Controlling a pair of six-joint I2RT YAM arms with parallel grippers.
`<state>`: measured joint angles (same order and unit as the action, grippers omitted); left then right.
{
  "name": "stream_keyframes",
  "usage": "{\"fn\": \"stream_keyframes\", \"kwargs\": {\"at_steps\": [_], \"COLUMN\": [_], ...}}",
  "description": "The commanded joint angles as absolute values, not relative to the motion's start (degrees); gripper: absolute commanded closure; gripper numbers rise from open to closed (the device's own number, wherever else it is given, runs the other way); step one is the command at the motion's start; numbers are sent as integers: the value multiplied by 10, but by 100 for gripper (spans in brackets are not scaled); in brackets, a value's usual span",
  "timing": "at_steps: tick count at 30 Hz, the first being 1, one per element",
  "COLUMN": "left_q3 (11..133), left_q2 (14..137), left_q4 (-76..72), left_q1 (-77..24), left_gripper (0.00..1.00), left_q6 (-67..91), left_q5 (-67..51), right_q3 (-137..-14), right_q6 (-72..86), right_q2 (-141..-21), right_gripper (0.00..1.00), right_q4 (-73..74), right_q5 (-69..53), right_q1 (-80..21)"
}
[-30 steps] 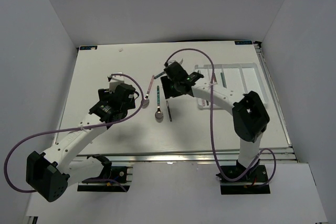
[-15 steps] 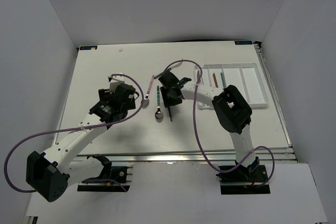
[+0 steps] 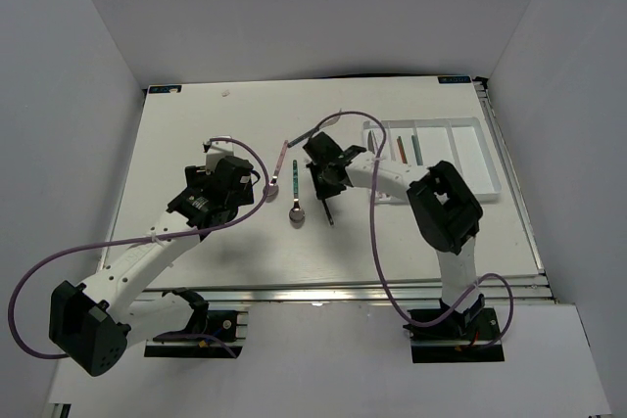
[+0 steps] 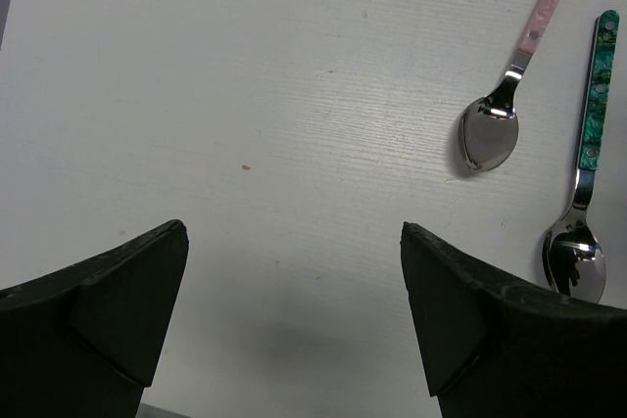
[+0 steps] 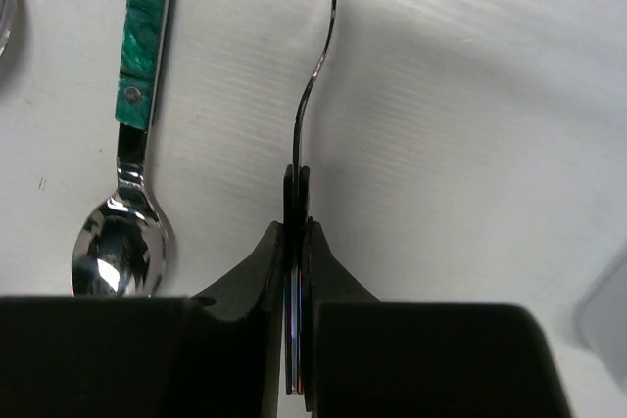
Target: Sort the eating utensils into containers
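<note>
Right end effector [image 5: 297, 232] pinches a dark-handled utensil [image 5: 296, 188] beside the teal spoon [image 5: 137, 56], long axis near-to-far, parallel to the compartments; the tray [image 3: 470, 159] lies to its right. Left end effector [image 4: 292, 242], spread, is higher.

Robot test cell in a lab

Plain white panels [image 3: 69, 95] box in a white tabletop [image 3: 196, 124] on the left, back and right of the top view. Along the lower edge an aluminium rail [image 3: 323, 291] runs just behind two black base mounts [image 3: 456, 323]. Two white arms [image 3: 147, 256] rise from these mounts, trailing loose purple cables [image 3: 376, 252]. Small blue labels [image 3: 453, 78] mark the table's far corners, at the upper middle of the frame.
</note>
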<state>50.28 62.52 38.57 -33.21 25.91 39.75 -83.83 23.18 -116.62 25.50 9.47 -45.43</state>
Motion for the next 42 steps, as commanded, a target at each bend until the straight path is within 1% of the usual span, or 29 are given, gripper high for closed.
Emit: {"fn": "stream_keyframes", "kwargs": {"at_steps": [1, 3, 4, 7, 8, 9, 10, 11, 13, 16, 19, 22, 24, 25, 27, 29, 30, 31, 33, 34, 36, 37, 39, 40, 42], "left_q3": [500, 500, 499, 499, 500, 500, 500, 499, 498, 498, 504, 512, 532, 542, 569, 623, 644, 693, 748, 808, 858, 882, 959, 985, 1074], "left_q2": [614, 613, 614, 618, 618, 618, 617, 617, 618, 626, 633, 638, 649, 656, 686, 721, 763, 788, 843, 901, 957, 1008, 1063, 1120, 1182], "left_q4": [381, 376, 375, 373, 374, 374, 372, 370, 368, 365, 362, 351, 346, 342, 336, 330, 330, 330, 333, 338, 326, 310, 300, 297, 305], "left_q1": [-330, -330, -330, -330, -330, -330, -330, -330, -330, -330, -329, -326, -322, -321, -321, -321, -320, -320, -319, -315, -309, -302, -282, -274, -245], "left_gripper": [2, 2, 2, 2, 2, 2, 2, 2, 2, 2, 2, 2, 2, 2, 2, 2, 2, 2, 2, 2, 2, 2, 2, 2, 2], "left_q6": [256, 255, 254, 252, 252, 252, 251, 251, 250, 249, 249, 250, 251, 252, 255, 257, 250, 245, 224, 216, 170, 153, 94, 78, 41], "left_q5": [390, 381, 369, 359, 359, 359, 358, 355, 349, 339, 329, 302, 280, 275, 253, 243, 230, 224, 214, 202, 185, 168, 152, 125, 81], "right_q3": [-829, -807, -791, -798, -798, -795, -793, -793, -798, -837, -879, -893, -889, -888, -889, -895, -893, -883, -875, -864, -851, -840, -803, -786, -722], "right_q6": [197, 162, 116, 70, 62, 55, 49, 36, 13, 3, -19, -28, -25, -25, -23, -18, -12, -9, -4, 17, 31, 40, 54, 68, 81], "right_q2": [-1066, -1025, -1017, -1020, -1020, -1020, -1021, -1026, -1034, -1066, -1099, -1117, -1120, -1120, -1122, -1116, -1110, -1100, -1068, -1040, -1007, -966, -920, -871, -821], "right_gripper": [100, 100, 100, 100, 100, 100, 100, 100, 100, 100, 100, 100, 91, 77, 68, 35, 20, 11, 11, 11, 11, 11, 11, 11, 11], "right_q4": [250, 232, 229, 269, 270, 266, 257, 257, 256, 283, 312, 317, 316, 314, 322, 336, 337, 336, 332, 330, 326, 323, 316, 302, 278], "right_q5": [104, 93, 85, 102, 87, 44, 26, 13, 15, -18, -19, -11, -4, -3, 11, 7, 5, 5, 5, -16, -10, -7, -2, -2, -53], "right_q1": [-404, -346, -299, -224, -175, -151, -128, -93, -53, -12, 5, 12, 12, 12, 12, 12, 12, 11, 10, 8, 1, -16, -28, -30, -33]}}
